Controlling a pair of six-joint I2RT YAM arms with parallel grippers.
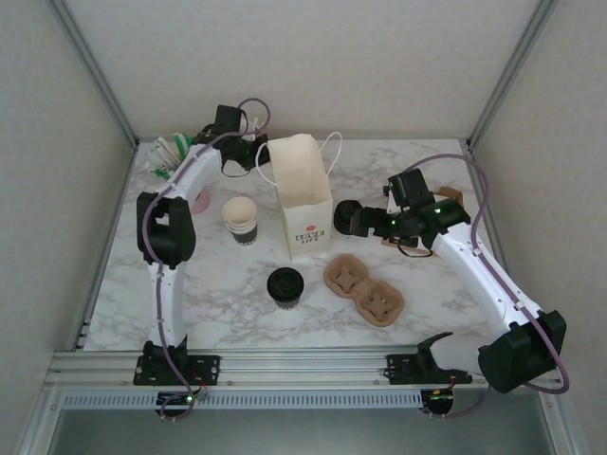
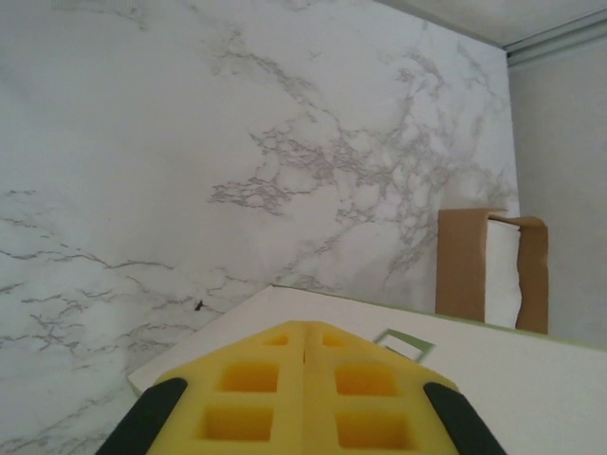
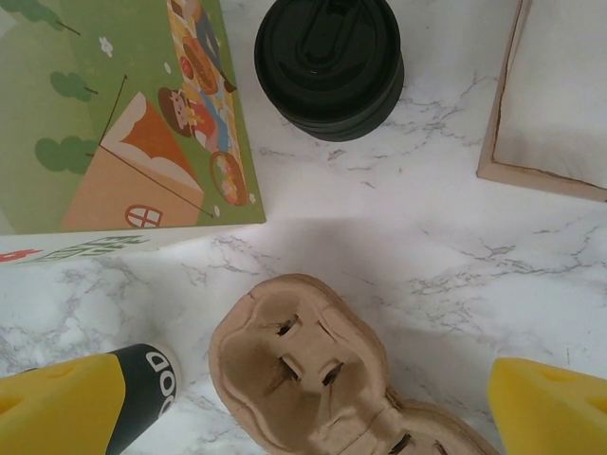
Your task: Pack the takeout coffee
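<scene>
- From overhead, the takeout coffee (image 1: pixel 285 286) presents its round black lid. The right wrist view gives its dark wall with white lettering (image 3: pixel 150 377) instead, partly behind a yellow finger (image 3: pixel 57 409).
- The coffee stands upright on the marble table (image 1: pixel 190 284), long axis vertical and lid up. It is in front of the white paper bag (image 1: pixel 303 204) and just left of the cardboard cup carrier (image 1: pixel 363 287).
- The right wrist view shows the bag's side panel (image 3: pixel 104 123), green with a painted picnic scene. Overhead that bag reads as plain white with a small print.
- The same view shows a squat black lidded tub (image 3: pixel 329 66) between the bag and a brown napkin holder (image 3: pixel 550 95).
- The left wrist view looks over the bag's white wall (image 2: pixel 531 379) to the napkin holder (image 2: pixel 493 270) beyond.
- A lidless paper cup (image 1: pixel 241 220) stands left of the bag.
- The left arm (image 1: pixel 166 232) rises from its base, bends at the elbow and reaches to the far side. Its wrist is turned toward the bag's upper left rim.
- The left gripper (image 1: pixel 254 156) has its yellow pads (image 2: pixel 237 389) pressed together. I cannot tell whether paper is caught between them.
- The right arm (image 1: pixel 479 270) stretches up and left across the table, its wrist looking down.
- The right gripper (image 3: pixel 305 379) has its fingers spread wide above the carrier (image 3: pixel 313 370), holding nothing.
</scene>
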